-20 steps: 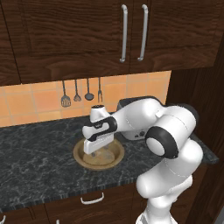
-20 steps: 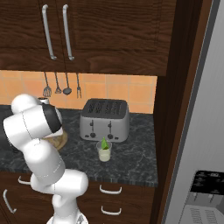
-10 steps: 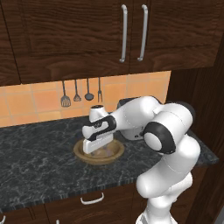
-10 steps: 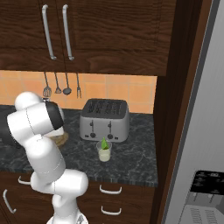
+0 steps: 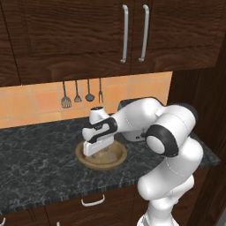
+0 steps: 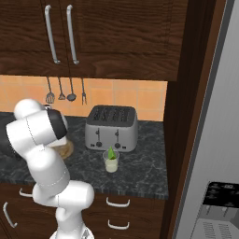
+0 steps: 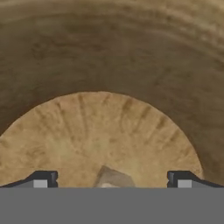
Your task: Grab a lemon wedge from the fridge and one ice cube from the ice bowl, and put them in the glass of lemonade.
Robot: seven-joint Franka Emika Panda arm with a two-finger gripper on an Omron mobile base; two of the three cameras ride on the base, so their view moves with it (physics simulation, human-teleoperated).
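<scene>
While low in round grained wooden ice bowl (image 7: 109,65) | hand (image 7: 112,181) wide open, empty | pale angular ice cube (image 7: 114,178) between fingertips

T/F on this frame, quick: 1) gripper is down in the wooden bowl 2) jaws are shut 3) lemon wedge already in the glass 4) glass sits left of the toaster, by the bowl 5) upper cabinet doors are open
1) The gripper is down in the ice bowl. True.
2) Its jaws are shut. False: they stand wide open, with a small pale piece, likely an ice cube, between the fingertips.
3) The lemon wedge is already in the glass of lemonade. True.
4) The glass sits left of the toaster. False: it stands in front of it.
5) The upper cabinet doors are open. False: they are closed.
</scene>
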